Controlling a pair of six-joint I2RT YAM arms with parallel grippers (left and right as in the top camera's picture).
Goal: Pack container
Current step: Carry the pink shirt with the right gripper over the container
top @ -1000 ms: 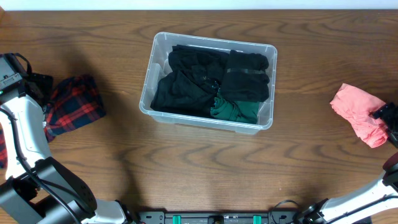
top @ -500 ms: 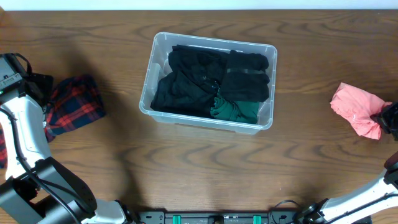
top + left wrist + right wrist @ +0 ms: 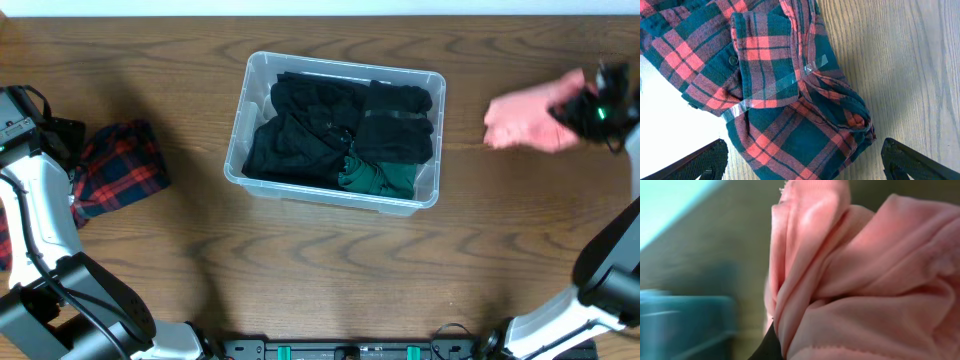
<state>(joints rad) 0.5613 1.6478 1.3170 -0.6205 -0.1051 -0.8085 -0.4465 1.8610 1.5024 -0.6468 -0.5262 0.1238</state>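
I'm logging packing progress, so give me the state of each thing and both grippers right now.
container: no lid, partly filled.
black clothes: inside the container.
green garment: inside the container, beside the black clothes.
pink cloth: bunched, held outside the container.
plaid shirt: folded on the table, not gripped.
left gripper: open over the plaid shirt.
right gripper: shut on the pink cloth.

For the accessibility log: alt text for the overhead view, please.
The right end effector holds a pink cloth to the right of a clear bin packed with dark clothes, on a wooden table. A red plaid shirt lies at the far left.
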